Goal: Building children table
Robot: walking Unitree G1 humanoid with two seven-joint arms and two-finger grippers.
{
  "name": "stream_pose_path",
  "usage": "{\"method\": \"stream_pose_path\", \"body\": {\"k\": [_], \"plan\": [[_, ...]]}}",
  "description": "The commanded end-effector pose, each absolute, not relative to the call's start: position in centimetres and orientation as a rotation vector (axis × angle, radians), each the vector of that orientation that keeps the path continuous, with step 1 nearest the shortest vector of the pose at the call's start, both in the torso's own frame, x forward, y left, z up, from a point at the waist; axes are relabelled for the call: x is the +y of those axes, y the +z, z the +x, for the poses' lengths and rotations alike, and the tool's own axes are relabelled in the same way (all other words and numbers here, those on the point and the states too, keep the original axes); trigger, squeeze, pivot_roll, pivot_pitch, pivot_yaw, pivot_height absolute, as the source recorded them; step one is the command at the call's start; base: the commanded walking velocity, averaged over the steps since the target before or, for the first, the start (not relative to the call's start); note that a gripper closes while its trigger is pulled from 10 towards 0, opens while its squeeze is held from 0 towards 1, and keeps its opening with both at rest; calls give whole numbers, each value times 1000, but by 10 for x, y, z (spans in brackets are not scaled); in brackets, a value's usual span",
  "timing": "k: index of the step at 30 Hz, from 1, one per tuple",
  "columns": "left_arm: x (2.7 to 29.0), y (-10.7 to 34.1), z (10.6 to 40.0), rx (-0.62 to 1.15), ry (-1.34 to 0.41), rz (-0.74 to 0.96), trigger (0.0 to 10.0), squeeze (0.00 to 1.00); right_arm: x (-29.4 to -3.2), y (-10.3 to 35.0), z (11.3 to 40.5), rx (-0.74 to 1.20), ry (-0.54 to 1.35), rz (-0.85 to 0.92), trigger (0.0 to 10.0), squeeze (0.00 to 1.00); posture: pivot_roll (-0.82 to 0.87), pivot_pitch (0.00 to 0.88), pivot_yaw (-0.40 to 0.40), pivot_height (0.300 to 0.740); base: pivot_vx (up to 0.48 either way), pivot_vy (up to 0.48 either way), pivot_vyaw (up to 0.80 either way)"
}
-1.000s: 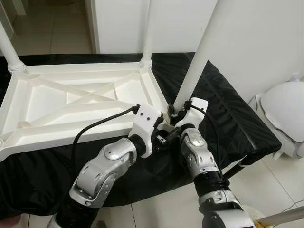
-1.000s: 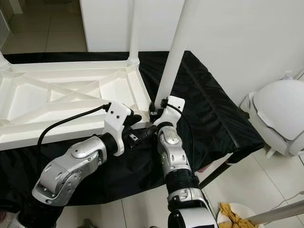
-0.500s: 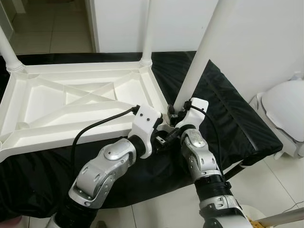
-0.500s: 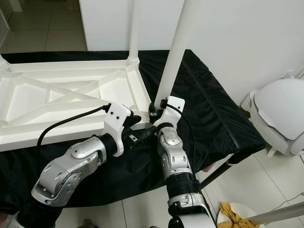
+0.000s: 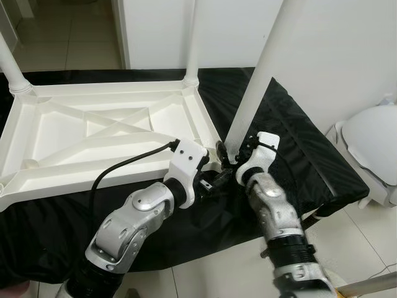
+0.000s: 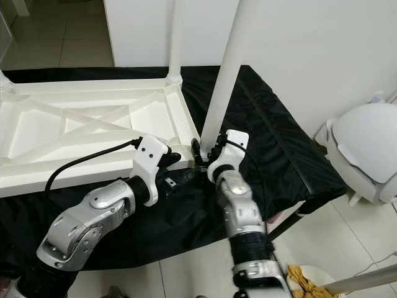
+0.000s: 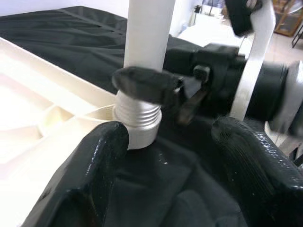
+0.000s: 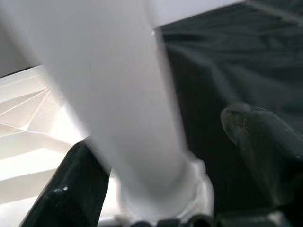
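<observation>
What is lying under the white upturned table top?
A black cloth lies under the table top, covering the whole support. What that support is made of stays hidden beneath the cloth.

Right gripper [image 5: 228, 151] still low on table leg [image 5: 257, 68], more upright

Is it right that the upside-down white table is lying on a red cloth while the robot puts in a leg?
Not quite: the cloth is black, not red, as the left eye view shows. The upside-down white table does lie on it while the right gripper works at the leg.
</observation>
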State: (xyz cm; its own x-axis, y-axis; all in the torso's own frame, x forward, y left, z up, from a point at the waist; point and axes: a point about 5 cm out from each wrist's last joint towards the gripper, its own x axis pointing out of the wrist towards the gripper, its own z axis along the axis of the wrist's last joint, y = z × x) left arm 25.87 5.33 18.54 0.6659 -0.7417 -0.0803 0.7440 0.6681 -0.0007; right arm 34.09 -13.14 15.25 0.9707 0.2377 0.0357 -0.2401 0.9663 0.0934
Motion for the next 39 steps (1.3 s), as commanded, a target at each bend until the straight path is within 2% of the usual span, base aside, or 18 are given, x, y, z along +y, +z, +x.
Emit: {"method": "stream_pose_path", "body": {"k": [1, 6, 10, 17, 25, 26, 27, 39], "plan": [[48, 186, 252, 76, -944, 28, 10000, 0, -136, 152, 344, -18, 270, 115, 10000, 0, -5, 18, -84, 740, 0, 0, 0], [48, 188, 252, 73, -947, 30, 10000, 0, -146, 155, 351, -29, 337, 71, 10000, 0, -5, 30, -78, 740, 0, 0, 0], [48, 191, 254, 64, -944, 32, 10000, 0, -152, 156, 362, -16, 501, 16, 10000, 0, 7, 36, -81, 740, 0, 0, 0], [48, 193, 253, 57, -933, 27, 10000, 0, -149, 151, 368, 29, 659, -8, 10000, 0, 26, 38, -84, 740, 0, 0, 0], [47, 193, 252, 56, -929, 23, 10000, 0, -150, 149, 373, 65, 691, -54, 10000, 0, 38, 39, -89, 740, 0, 0, 0], [47, 193, 252, 56, -925, 22, 10000, 0, -152, 148, 375, 75, 697, -62, 3451, 0, 40, 38, -89, 740, 0, 0, 0], [48, 193, 252, 57, -922, 22, 10000, 0, -154, 148, 377, 82, 699, -74, 0, 0, 44, 38, -89, 740, 0, 0, 0], [48, 193, 251, 62, -922, 19, 10000, 0, -163, 142, 375, 112, 725, -88, 0, 0, 36, 42, -87, 740, 0, 0, 0]]}}
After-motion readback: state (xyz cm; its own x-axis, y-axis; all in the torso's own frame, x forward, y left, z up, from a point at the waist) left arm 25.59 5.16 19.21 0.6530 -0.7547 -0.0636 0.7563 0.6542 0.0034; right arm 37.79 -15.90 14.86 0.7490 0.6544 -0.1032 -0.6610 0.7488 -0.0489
